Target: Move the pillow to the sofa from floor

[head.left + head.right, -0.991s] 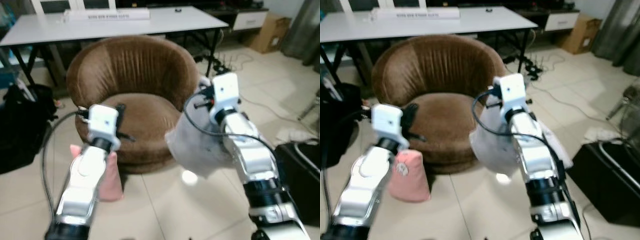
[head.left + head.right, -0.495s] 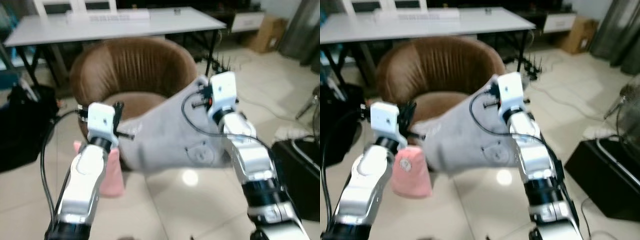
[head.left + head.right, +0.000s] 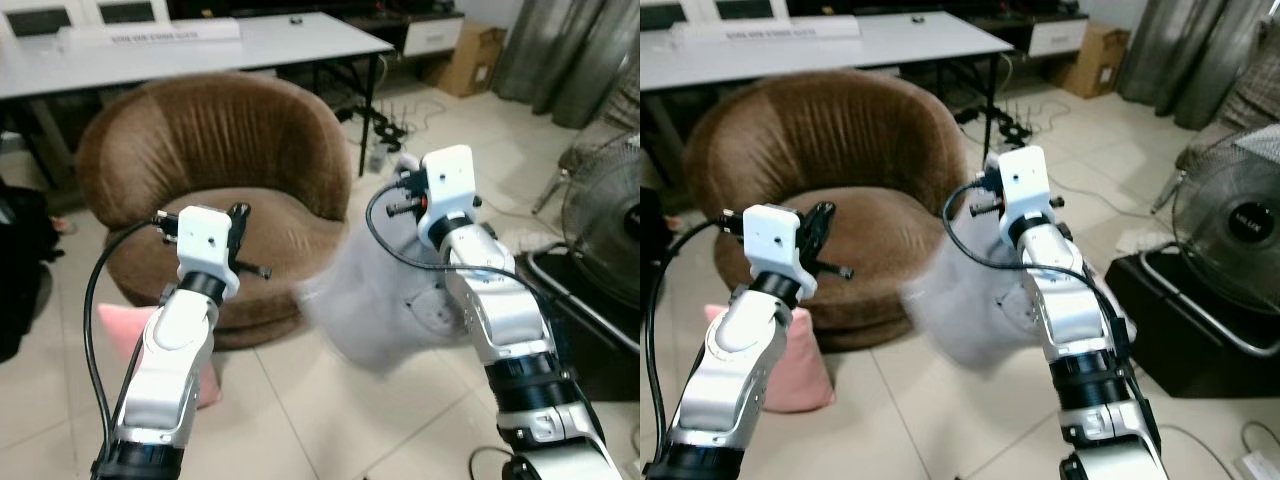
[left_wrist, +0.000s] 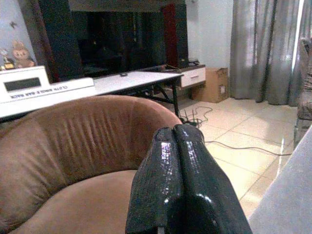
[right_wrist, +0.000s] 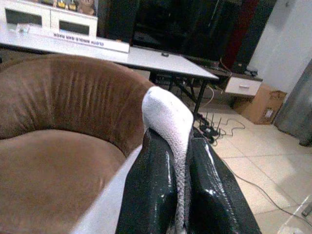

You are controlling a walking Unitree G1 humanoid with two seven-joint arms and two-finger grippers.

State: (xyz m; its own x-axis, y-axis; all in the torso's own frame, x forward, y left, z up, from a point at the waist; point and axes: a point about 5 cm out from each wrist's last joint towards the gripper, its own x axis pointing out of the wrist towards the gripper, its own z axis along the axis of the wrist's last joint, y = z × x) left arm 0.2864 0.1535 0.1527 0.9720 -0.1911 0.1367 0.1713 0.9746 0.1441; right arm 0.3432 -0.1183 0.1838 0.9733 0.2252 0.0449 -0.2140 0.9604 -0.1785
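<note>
A grey pillow [image 3: 380, 310] hangs, motion-blurred, off the round brown sofa's [image 3: 220, 140] front right side, above the floor. My right gripper [image 5: 178, 146] is shut on the pillow's white corner [image 5: 168, 114], held level with the sofa's right rim. My left gripper [image 4: 175, 134] is shut with nothing in it and hovers over the front of the sofa seat [image 3: 255, 225]. A pink pillow [image 3: 790, 360] leans on the floor against the sofa's left front, behind my left arm.
A white table [image 3: 200, 50] stands behind the sofa. A fan [image 3: 1240, 210] and a black stand [image 3: 1180, 320] are close on the right. Cables [image 3: 400, 115] and a cardboard box [image 3: 470, 55] lie at the back right. A black bag [image 3: 15, 290] sits at the left edge.
The view has turned to the right. The grey pillow swung left across the sofa front half a second ago and now hangs back at the sofa's right side. The left gripper holds its pose.
</note>
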